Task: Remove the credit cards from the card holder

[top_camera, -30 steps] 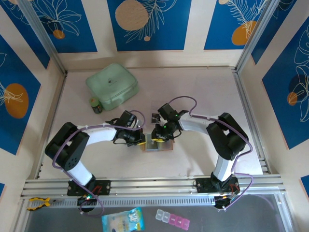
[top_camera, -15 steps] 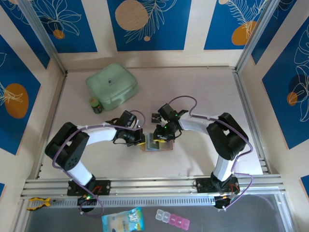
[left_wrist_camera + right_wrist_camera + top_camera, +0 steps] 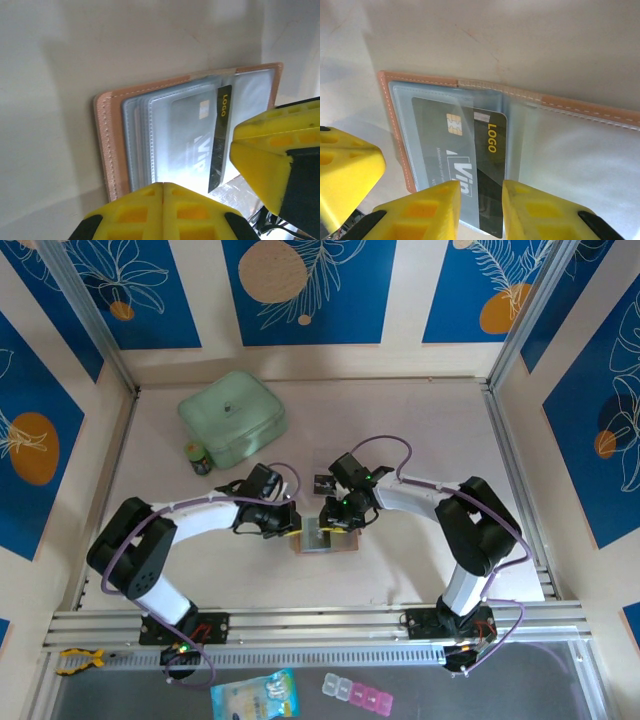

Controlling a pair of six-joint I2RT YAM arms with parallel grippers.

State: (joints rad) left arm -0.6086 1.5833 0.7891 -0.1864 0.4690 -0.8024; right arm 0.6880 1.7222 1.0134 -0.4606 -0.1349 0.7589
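here the credit card's (image 3: 470, 165) bared dark end is framed between the right gripper's (image 3: 481, 195) narrowly parted jaws; the left gripper (image 3: 162, 189) is closed.

One card holder (image 3: 107, 145), two credit cards (image 3: 485, 150) showing, perhaps more behind, one green case (image 3: 232, 417), one jar (image 3: 199, 458).

Lab cell: aluminium rails (image 3: 320, 618), printed panels (image 3: 308, 290)

credit card (image 3: 490, 145) inside card holder (image 3: 580, 150), on table (image 3: 400, 420)
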